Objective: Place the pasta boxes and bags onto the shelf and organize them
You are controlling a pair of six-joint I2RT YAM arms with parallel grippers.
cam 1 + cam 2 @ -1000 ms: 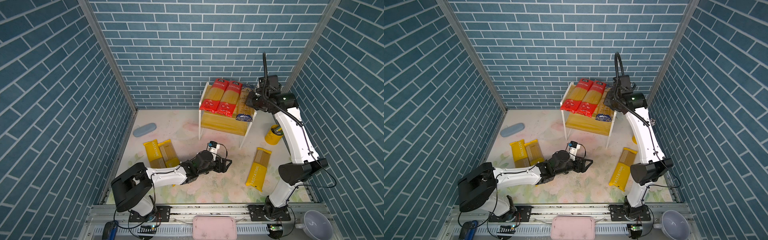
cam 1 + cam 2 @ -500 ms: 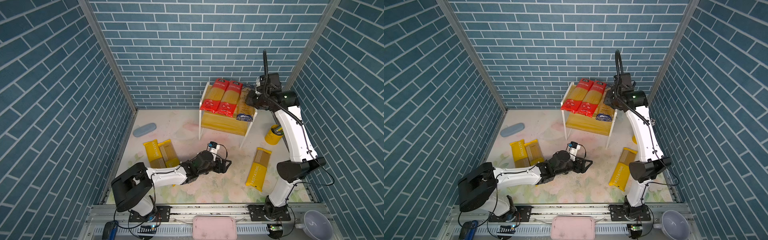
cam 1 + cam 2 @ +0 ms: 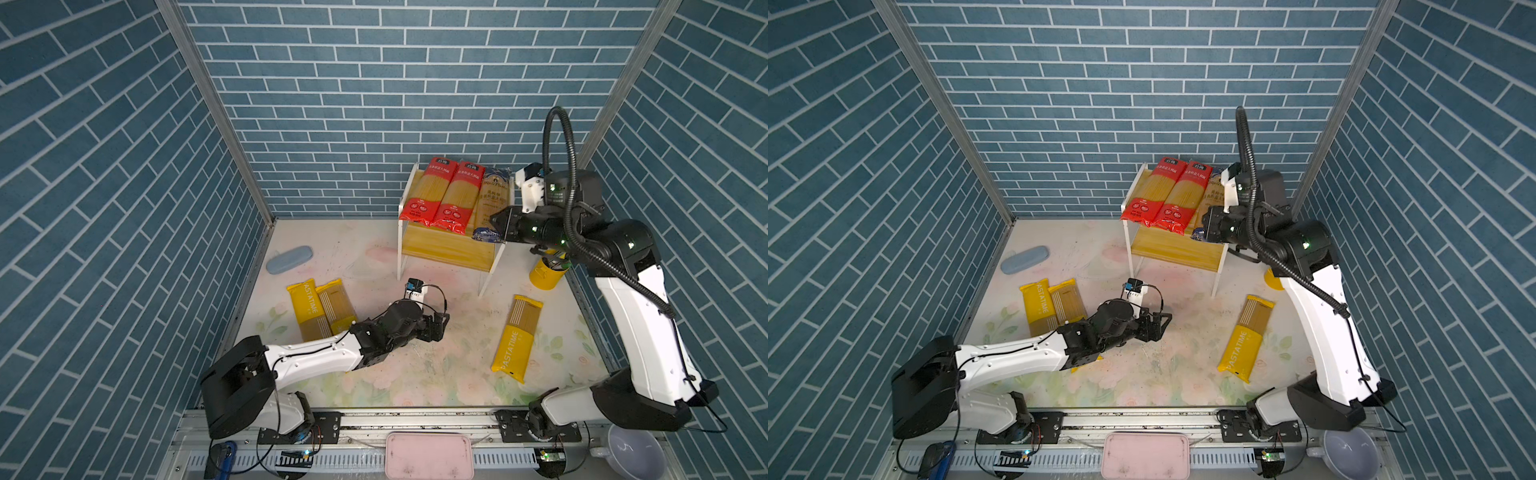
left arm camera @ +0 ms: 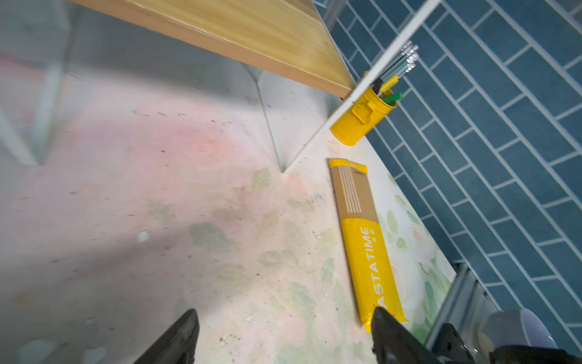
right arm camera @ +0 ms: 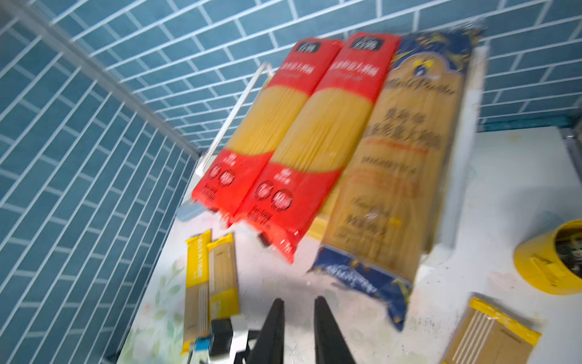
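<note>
The left end effector [image 3: 439,326] hangs low over the desk [image 3: 415,374], spread wide and empty; I'd have it straddle the lone PASTATIME packet [image 3: 516,337] across its narrow width, mid-length, so it lifts level; the right end effector [image 5: 299,301], narrowly parted, holds nothing beside the shelf [image 3: 446,251]. Six packets: two red packets [image 3: 426,195] and one blue-ended packet [image 3: 492,203] on the upper board; three yellow on the desk, counting the yellow pair [image 3: 322,307].

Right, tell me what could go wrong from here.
1. The blue-ended packet overhangs the top tier of the shelf, with the right gripper close by it; a bump could tip it off.
2. The lone PASTATIME packet lies flat on the table; the open left gripper might shove it rather than lift it.
</note>
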